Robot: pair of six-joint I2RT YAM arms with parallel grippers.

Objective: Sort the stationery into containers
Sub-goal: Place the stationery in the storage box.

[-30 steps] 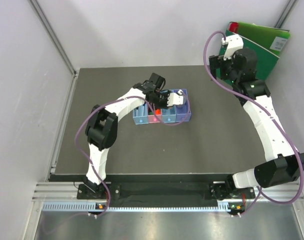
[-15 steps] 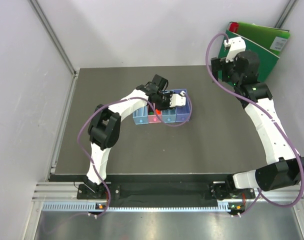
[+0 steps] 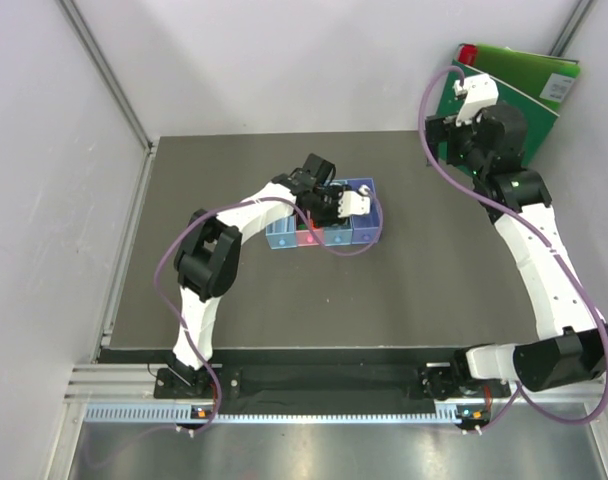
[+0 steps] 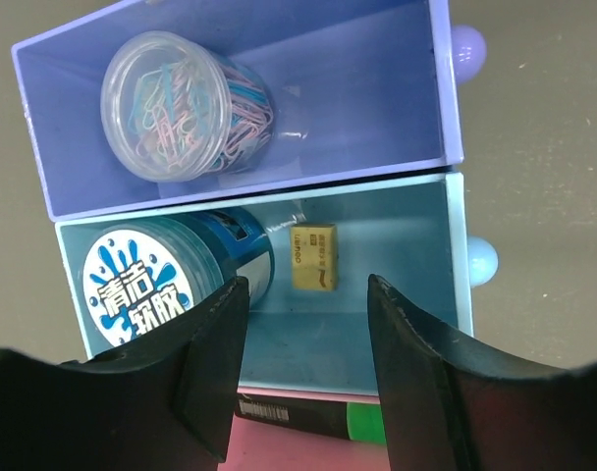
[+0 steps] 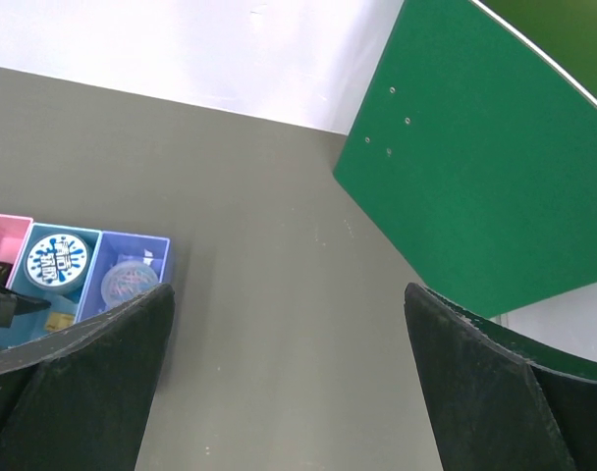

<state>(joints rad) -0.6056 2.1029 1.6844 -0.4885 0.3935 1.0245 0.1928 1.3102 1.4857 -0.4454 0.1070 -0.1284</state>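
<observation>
The containers (image 3: pixel 369 236) are four joined bins, light blue, pink, light blue and purple, at the middle of the dark table. My left gripper (image 3: pixel 350 203) hovers over their right half, open and empty (image 4: pixel 303 294). Below it, the purple bin (image 4: pixel 377 59) holds a clear tub of coloured paper clips (image 4: pixel 186 118). The light blue bin (image 4: pixel 397 314) holds a round blue labelled tub (image 4: pixel 146 294) and a small tan piece (image 4: pixel 313 257). The pink bin holds a black marker with a green cap (image 4: pixel 318 417). My right gripper (image 5: pixel 289 289) is open and empty, raised at the far right.
A big green binder (image 3: pixel 529 85) leans on the back right wall, close to my right wrist; it also fills the upper right of the right wrist view (image 5: pixel 475 167). Metal frame posts stand at the back corners. The bins show at the right wrist view's lower left (image 5: pixel 132 265).
My right arm has barely moved. My left gripper has shifted a little over the bins and is opening.
</observation>
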